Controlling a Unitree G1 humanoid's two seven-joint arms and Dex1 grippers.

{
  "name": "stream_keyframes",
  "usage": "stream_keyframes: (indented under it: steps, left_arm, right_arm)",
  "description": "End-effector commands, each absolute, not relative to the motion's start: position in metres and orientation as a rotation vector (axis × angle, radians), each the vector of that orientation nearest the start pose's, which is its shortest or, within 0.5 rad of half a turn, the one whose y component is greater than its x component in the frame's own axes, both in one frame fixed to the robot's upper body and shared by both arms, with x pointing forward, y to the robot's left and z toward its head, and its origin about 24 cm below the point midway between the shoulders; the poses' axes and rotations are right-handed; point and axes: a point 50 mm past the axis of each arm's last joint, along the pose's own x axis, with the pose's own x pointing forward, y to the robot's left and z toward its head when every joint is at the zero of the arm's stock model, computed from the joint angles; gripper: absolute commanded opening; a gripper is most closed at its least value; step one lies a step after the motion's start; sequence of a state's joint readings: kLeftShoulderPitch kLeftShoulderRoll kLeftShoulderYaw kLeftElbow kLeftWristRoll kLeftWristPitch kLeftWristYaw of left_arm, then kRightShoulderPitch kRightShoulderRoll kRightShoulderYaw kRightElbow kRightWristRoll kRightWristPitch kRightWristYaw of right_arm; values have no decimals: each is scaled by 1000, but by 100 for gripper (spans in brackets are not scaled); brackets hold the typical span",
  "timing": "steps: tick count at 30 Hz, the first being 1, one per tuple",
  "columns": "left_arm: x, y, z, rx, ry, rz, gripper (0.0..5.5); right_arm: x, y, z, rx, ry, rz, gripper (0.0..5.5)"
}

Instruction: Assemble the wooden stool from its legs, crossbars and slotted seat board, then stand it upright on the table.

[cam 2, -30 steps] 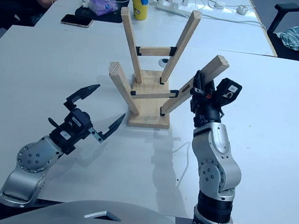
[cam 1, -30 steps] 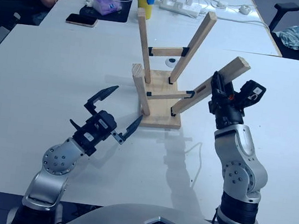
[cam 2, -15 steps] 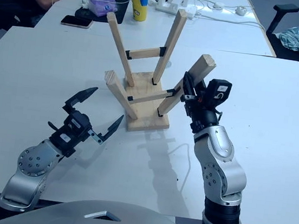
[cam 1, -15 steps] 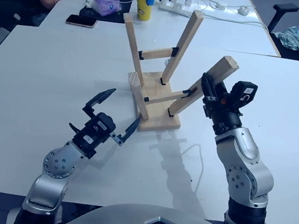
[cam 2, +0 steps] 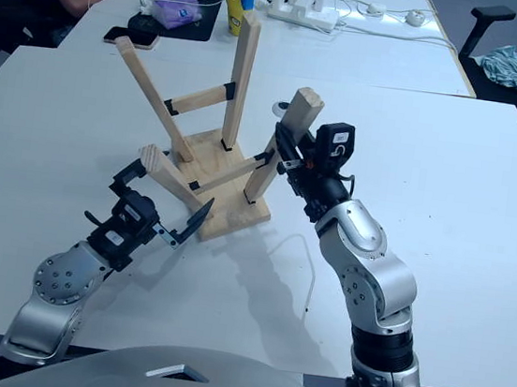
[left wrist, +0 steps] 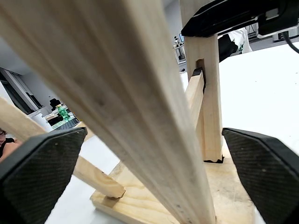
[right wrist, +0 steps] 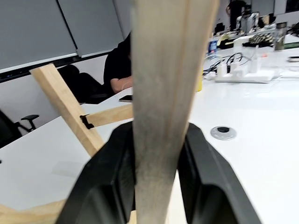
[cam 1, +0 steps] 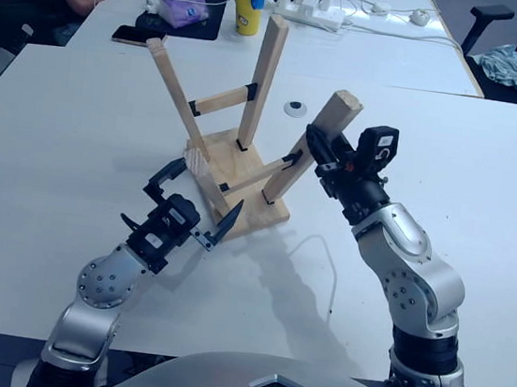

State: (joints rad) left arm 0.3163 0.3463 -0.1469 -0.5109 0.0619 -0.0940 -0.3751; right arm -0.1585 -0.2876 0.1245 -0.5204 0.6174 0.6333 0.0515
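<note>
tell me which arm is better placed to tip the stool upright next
Right, probably: the right end effector is shut on a raised leg of the stool; the left end effector is open around the near leg, not gripping.

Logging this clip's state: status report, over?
Right gripper shut on one stool leg. Left gripper open, straddling near leg. Stool assembled, upside down. Nothing blocking.

Stool (cam 1: 235,158): pale bare wood, matt, grain plain on legs (cam 1: 266,72), crossbars (cam 1: 221,101) and seat board (cam 1: 257,208). Dark matt fittings at the joints, material unclear. Table (cam 1: 77,133): white, smooth, faint sheen. Left hand (cam 1: 212,186): black, matt; pads (left wrist: 42,163) finely pebbled, rubbery-looking. Right hand (cam 1: 319,149): smooth black plastic fingers (right wrist: 107,186), slightly glossy.
</note>
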Motion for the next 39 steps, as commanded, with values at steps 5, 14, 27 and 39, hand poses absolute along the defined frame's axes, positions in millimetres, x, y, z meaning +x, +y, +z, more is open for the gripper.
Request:
stream_keyframes:
  steps: [5, 14, 27, 39]
  left_arm:
    - [180, 142, 85, 373, -187, -550, 540]
    - [193, 134, 86, 386, -158, -571, 540]
    - [225, 138, 70, 403, 20, -667, 540]
    - [231, 158, 80, 385, -107, -507, 540]
  right_arm:
    - [232, -119, 71, -70, 418, 674, 107]
    - [227, -104, 76, -184, 337, 792, 116]
    - [232, -109, 73, -41, 377, 730, 122]
    - [252, -134, 88, 310, 240, 360, 105]
